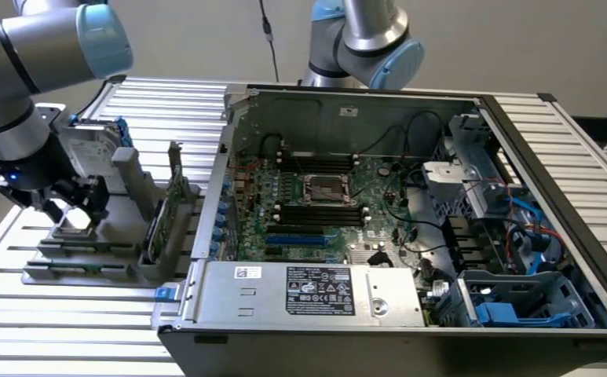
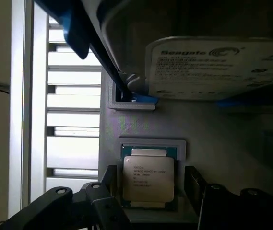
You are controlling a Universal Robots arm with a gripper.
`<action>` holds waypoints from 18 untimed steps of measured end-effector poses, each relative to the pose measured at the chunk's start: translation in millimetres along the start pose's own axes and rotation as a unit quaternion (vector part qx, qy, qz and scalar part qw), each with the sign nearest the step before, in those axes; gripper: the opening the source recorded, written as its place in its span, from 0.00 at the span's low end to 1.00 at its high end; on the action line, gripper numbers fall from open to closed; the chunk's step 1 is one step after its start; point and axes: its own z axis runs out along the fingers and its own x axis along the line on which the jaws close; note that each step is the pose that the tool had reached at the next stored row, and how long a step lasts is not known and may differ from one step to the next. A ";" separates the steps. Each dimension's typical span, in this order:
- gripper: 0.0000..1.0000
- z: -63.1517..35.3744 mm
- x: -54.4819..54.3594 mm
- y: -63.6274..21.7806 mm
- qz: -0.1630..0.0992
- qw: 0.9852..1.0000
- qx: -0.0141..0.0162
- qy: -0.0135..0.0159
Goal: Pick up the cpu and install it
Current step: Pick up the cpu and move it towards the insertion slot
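cpu (image 2: pixel 148 179) flat, long axis toward hard drive (image 2: pixel 213 67), claw (image 2: pixel 151 175) spread astride

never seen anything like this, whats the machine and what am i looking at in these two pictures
It is a robot arm with a two-fingered gripper at its end. One picture looks at the whole bench from outside; the other comes from a camera on the arm's wrist. On the slatted table stand an open computer case and a grey holder. In the holder sit a hard drive and the cpu. The gripper is open, its fingers either side of the cpu, holding nothing.
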 end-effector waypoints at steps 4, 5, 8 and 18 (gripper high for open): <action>0.67 1.6 0.0 -0.2 0.000 1.000 0.000 0.002; 0.67 1.9 0.0 -0.2 0.000 1.000 0.000 0.002; 0.67 3.0 0.0 -0.3 0.000 1.000 0.000 0.002; 0.67 2.0 0.2 -0.2 0.000 1.000 0.000 0.004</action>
